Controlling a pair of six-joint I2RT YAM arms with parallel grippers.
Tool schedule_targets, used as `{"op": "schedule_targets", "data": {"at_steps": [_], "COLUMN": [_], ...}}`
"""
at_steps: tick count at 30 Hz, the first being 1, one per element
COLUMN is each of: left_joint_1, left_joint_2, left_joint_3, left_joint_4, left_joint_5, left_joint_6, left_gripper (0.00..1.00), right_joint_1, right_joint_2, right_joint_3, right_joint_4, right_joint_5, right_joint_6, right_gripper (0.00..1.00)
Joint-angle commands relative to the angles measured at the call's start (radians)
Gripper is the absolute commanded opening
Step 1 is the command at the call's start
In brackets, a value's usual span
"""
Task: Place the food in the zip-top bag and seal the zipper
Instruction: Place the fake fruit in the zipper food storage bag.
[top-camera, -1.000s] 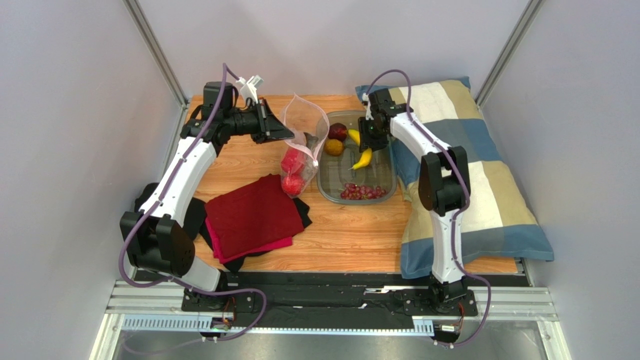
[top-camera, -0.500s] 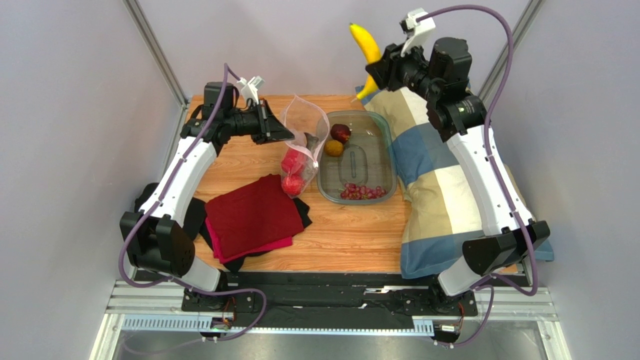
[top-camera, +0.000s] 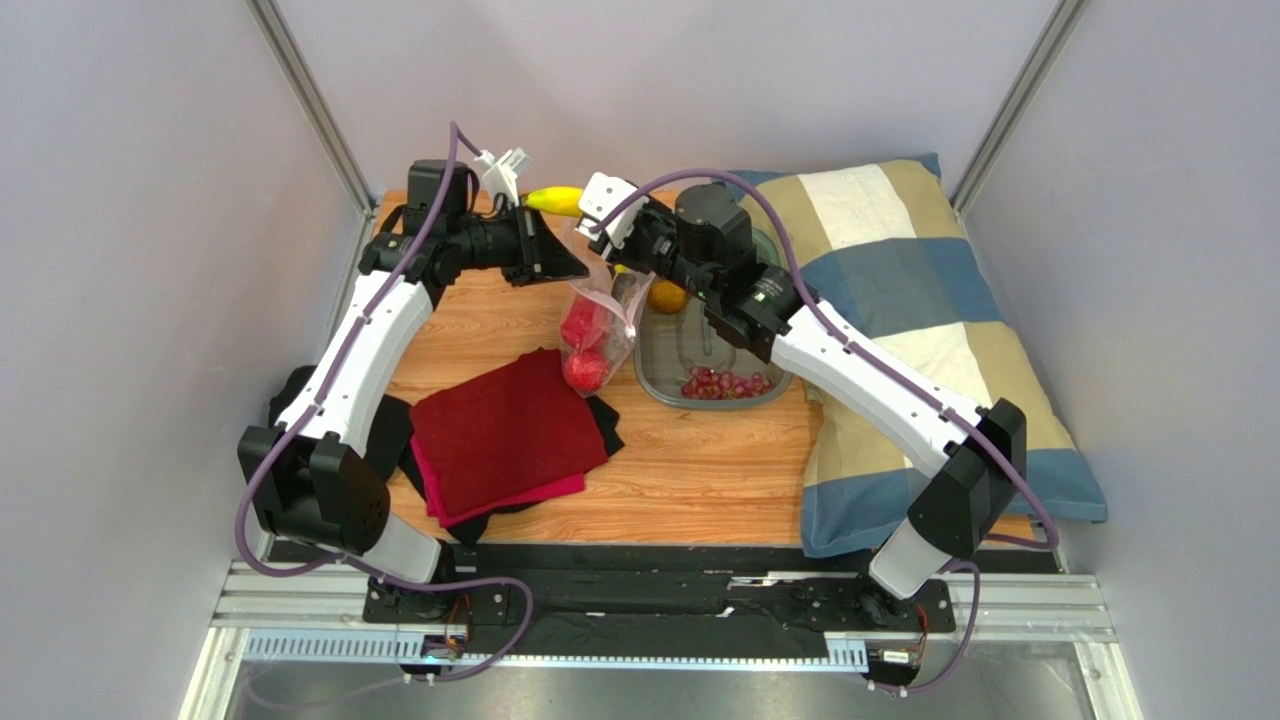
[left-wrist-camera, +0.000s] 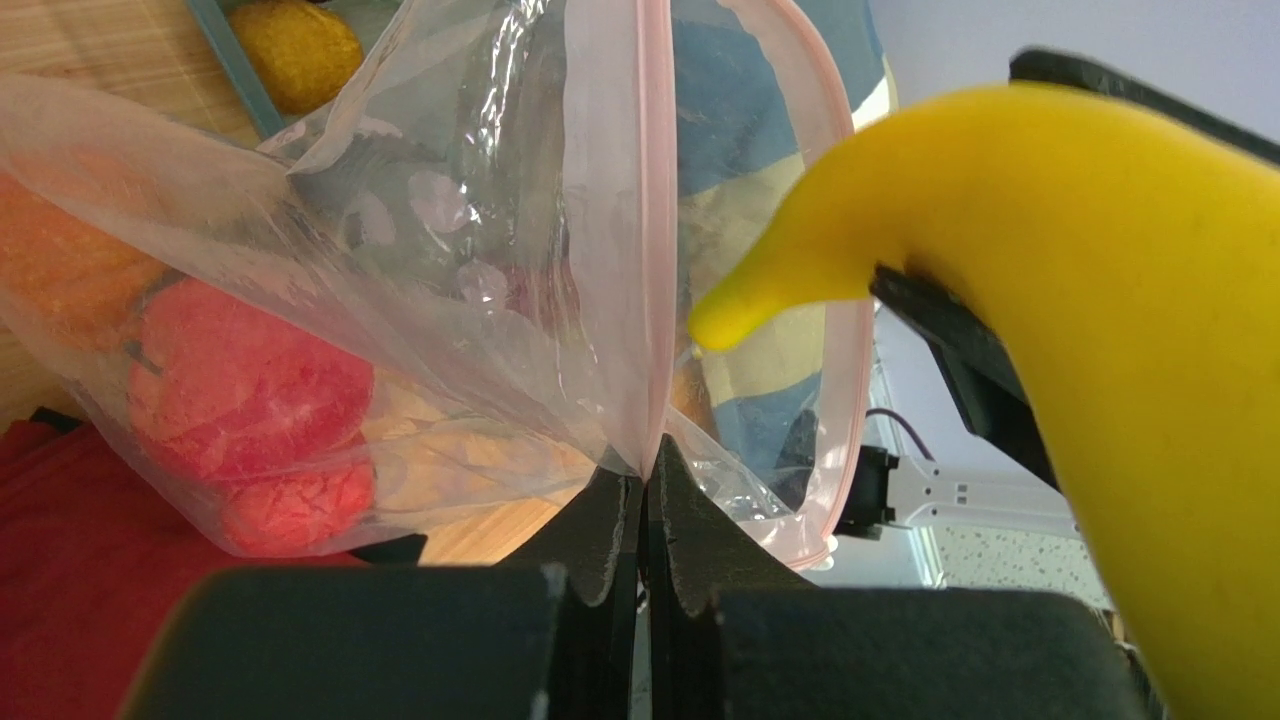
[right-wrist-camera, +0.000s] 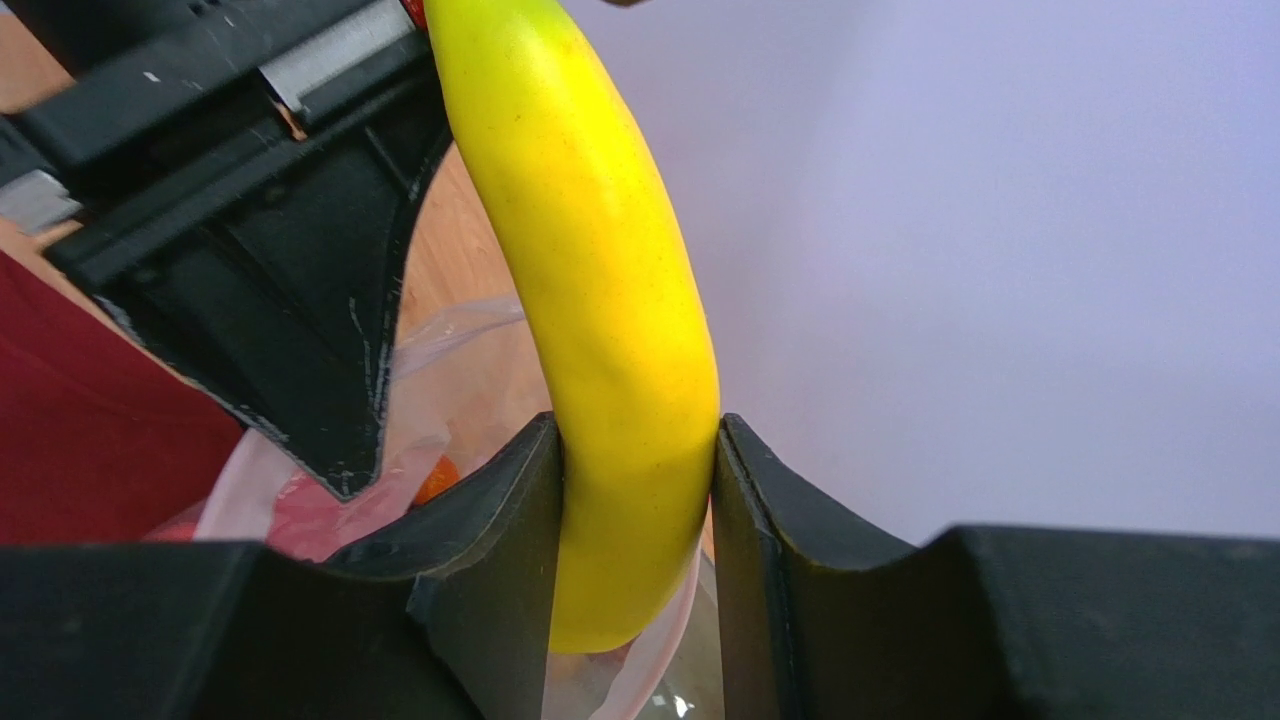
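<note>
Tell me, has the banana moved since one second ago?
Yes. The banana, held in the right gripper, has gone up and left from inside the clear tub to above the mouth of the bag.

I watched from overhead, high behind the arm bases at 6 o'clock, facing down over the whole bench (top-camera: 706, 465). The wrist views sat very close behind the left pincer (left-wrist-camera: 649, 480) and right pincer (right-wrist-camera: 634, 465); all three shared the banana (top-camera: 553, 198) toward 11 o'clock.
</note>
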Motion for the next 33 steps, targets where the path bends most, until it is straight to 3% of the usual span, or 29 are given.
{"op": "schedule_targets", "data": {"at_steps": [1,4,7,8,11,14,17,21,25,28,33], "left_joint_1": [-0.004,-0.006,-0.004,-0.004,-0.004,-0.006,-0.004,-0.004,-0.004,-0.006,-0.004], "left_joint_2": [-0.037,-0.042,-0.042,-0.042,-0.040,-0.034,-0.032,-0.037,-0.034,-0.028,-0.016], "left_joint_3": [0.047,0.050,0.049,0.049,0.049,0.055,0.055,0.055,0.053,0.052,0.049], "left_joint_4": [-0.014,-0.020,-0.019,-0.016,-0.006,-0.003,-0.003,-0.003,-0.002,0.003,0.015], "left_joint_5": [0.003,0.003,0.006,0.006,0.012,0.016,0.016,0.010,0.009,0.012,0.019], "left_joint_6": [0.030,0.030,0.022,0.018,0.010,0.008,0.008,0.012,0.012,0.007,-0.008], "left_gripper": [0.00,0.00,0.00,0.00,0.00,0.00,0.00,0.00,0.00,0.00,0.00], "right_joint_1": [-0.001,0.004,0.005,0.005,0.004,-0.003,-0.021,-0.152,-0.314,-0.412,-0.443], "right_joint_2": [0.005,0.007,-0.004,-0.007,-0.028,-0.062,-0.067,-0.055,-0.056,-0.053,0.023], "right_joint_3": [-0.028,-0.041,-0.028,-0.019,0.004,0.024,0.096,0.185,0.184,0.146,0.100], "right_joint_4": [0.148,0.095,0.016,-0.004,-0.074,-0.124,-0.192,-0.317,-0.484,-0.607,-0.803], "right_joint_5": [0.099,0.099,0.111,0.111,0.091,0.030,0.012,-0.066,-0.310,-0.459,-0.470], "right_joint_6": [-0.098,-0.069,0.008,0.052,0.124,0.175,0.244,0.400,0.450,0.375,0.151], "right_gripper": [0.00,0.03,0.23,0.37,0.65,0.85,0.89,0.90,0.92,0.92,0.87]}}
